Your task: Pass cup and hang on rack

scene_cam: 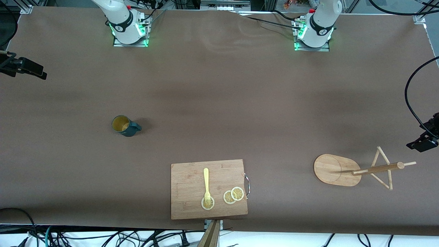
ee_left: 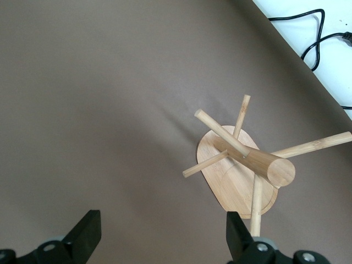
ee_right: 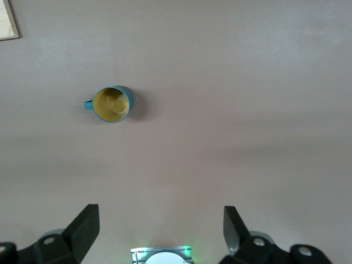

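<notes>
The dark teal cup [scene_cam: 125, 126] with a mustard-yellow inside stands upright on the brown table toward the right arm's end, its handle pointing toward the left arm's end. It also shows in the right wrist view [ee_right: 113, 104]. The light wooden rack [scene_cam: 334, 169] stands on its oval base toward the left arm's end, with nothing on its pegs, and shows in the left wrist view [ee_left: 247, 159]. My left gripper [ee_left: 162, 219] is open and empty high over the table beside the rack. My right gripper [ee_right: 160, 212] is open and empty high over the table, between its base and the cup.
A bamboo cutting board [scene_cam: 192, 192] lies near the front edge with a yellow fork [scene_cam: 206, 183] and lemon slices [scene_cam: 234, 195] on it. My black grippers are over both table ends [scene_cam: 20, 67] [scene_cam: 425, 140]. Cables hang by the left arm's end.
</notes>
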